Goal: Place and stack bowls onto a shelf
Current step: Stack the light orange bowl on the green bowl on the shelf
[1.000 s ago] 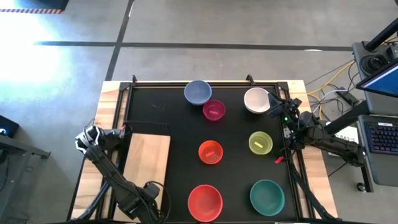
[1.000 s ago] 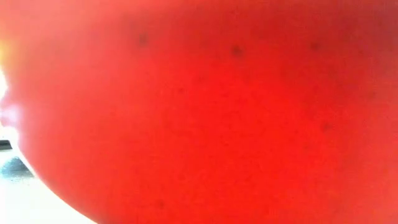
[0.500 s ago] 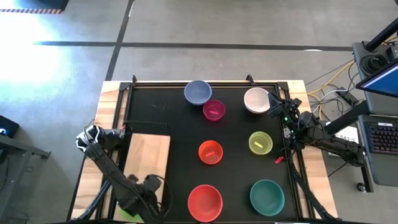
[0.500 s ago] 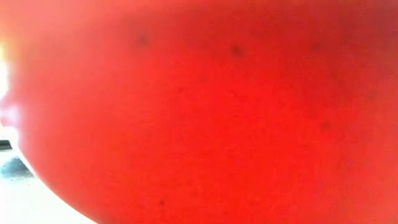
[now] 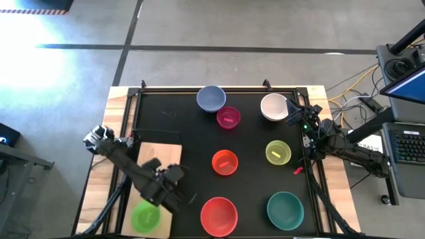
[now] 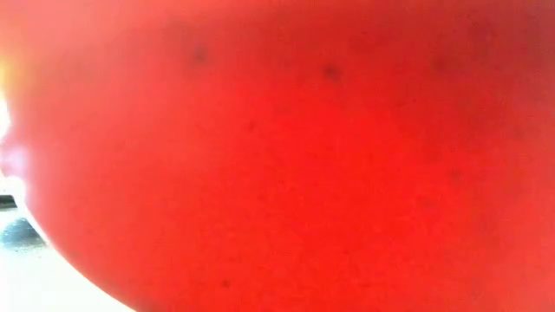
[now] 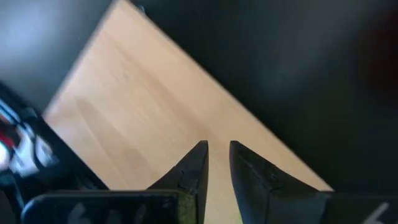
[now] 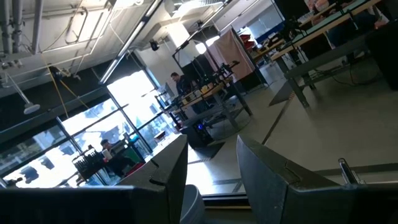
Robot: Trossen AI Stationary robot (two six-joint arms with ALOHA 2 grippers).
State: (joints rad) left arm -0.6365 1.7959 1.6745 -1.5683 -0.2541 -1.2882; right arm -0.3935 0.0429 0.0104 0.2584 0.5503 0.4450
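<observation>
A green bowl (image 5: pixel 146 217) stands on its base on the near end of the shelf (image 5: pixel 158 154), a light wooden board at the table's left. My left gripper (image 5: pixel 169 188) (image 7: pixel 217 149) hangs over the shelf (image 7: pixel 143 106) beyond the green bowl. It points down, with a narrow gap and nothing between its fingers. On the black tabletop stand blue-grey (image 5: pixel 211 98), magenta (image 5: pixel 228 117), white (image 5: pixel 273 107), orange (image 5: pixel 225 162), yellow (image 5: pixel 278 153), red (image 5: pixel 219 216) and teal (image 5: pixel 285 209) bowls. My right gripper (image 5: pixel 293 108) (image 8: pixel 211 155) waits open at the far right, beside the white bowl.
The red bowl's wall (image 6: pixel 277 156) fills the low view. A black frame (image 5: pixel 219 88) runs round the tabletop. Bare black top lies between the shelf and the orange bowl. A desk with a laptop (image 5: pixel 405 86) stands past the right edge.
My left gripper has risen from the shelf's near end and gone toward the far edge and a little to the right, turning as it went. The green bowl, hidden under that arm a second ago, now shows on the shelf's near end.
</observation>
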